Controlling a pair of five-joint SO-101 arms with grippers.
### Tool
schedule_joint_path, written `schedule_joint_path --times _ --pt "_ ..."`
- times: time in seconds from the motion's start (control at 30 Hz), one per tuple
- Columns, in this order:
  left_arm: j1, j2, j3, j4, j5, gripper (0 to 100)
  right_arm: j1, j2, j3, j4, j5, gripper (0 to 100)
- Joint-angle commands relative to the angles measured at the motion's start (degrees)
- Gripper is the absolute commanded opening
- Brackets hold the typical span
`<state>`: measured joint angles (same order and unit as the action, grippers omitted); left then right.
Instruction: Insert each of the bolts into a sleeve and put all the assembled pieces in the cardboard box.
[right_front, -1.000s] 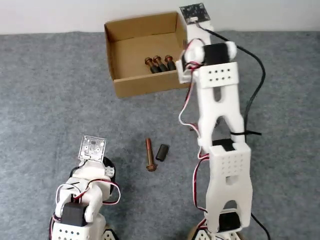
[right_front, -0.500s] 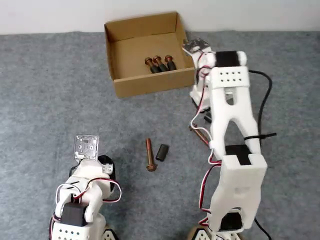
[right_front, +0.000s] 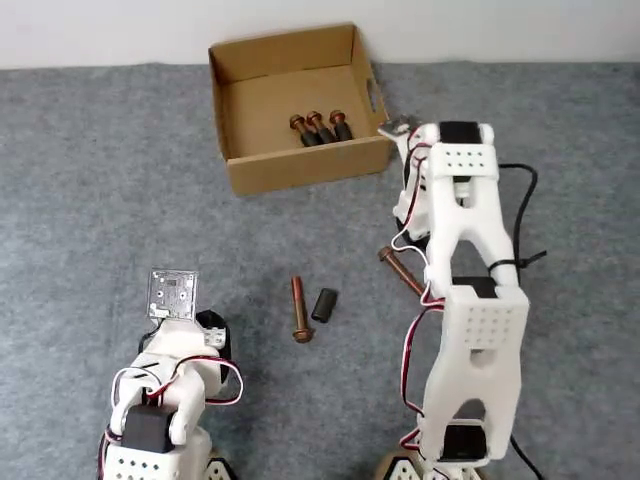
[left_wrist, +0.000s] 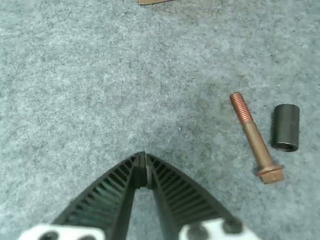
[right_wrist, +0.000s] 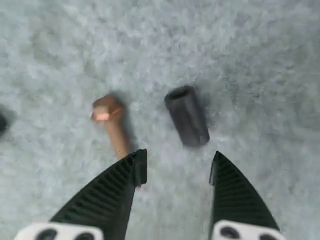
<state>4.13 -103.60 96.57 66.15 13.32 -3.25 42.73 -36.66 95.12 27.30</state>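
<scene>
Right pincer (right_wrist: 177, 169): spread wide, pinching nothing, aimed down at the grey carpet (right_wrist: 250, 60).
Under it: the second sleeve (right_wrist: 187, 116) lies on its side, pretty much lined up with the gap between the fingers. The second bolt (right_wrist: 112, 125) lies just beside it with its head pointing away from the pincer. Its shank runs in under one fingertip (right_wrist: 134, 172), and I honestly can't tell if they touch. Bolt and sleeve are apart, not put together.
Left pincer (left_wrist: 145, 165): pressed together tip to tip, holding nothing, tips over the carpet.
Ahead of it: the first bolt (left_wrist: 255, 137) and first sleeve (left_wrist: 285, 126) lie side by side, close but not touching, off to one side of the shut tips. From above, this pair sits mid-table between the two arms.
Cardboard box (right_front: 300, 170): open on top, at the far edge of the carpet. Three assembled pieces (right_front: 320, 128) sit in a row inside, against the front wall.
Right arm (right_front: 465, 260): stretched out from its base, with its wrist end just beside the box's near right corner. That's the tight spot. The second bolt pokes out from under it toward the middle.
Left arm (right_front: 170, 400): tucked back by the near edge.
Room: a wide run of carpet lies between the left arm and the box.
</scene>
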Motion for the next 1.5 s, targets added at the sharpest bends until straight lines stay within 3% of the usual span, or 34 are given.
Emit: schedule_joint_path --times 0.0,0.27,0.43,0.9,1.13,1.47 --pt "0.0 -0.4 -0.1 0.2 0.3 0 0.3 1.5 -0.4 -3.6 0.4 19.9" --pt "0.0 -0.4 -0.1 0.2 0.3 0 0.3 6.6 -0.4 -5.9 0.4 18.9" --pt "0.0 -0.4 -0.1 0.2 0.3 0 0.5 7.1 -0.4 -5.6 0.4 0.2" --pt "-0.2 -0.4 -0.1 -0.2 0.3 0 1.4 -9.8 0.2 7.9 -0.3 0.9" --pt "-0.4 -0.4 -0.1 -1.8 0.4 0 2.5 -23.4 10.3 7.9 -10.0 0.9" --pt "-0.3 -0.4 -0.1 -1.8 0.4 1 6.5 -53.0 39.6 7.6 -29.0 0.9"
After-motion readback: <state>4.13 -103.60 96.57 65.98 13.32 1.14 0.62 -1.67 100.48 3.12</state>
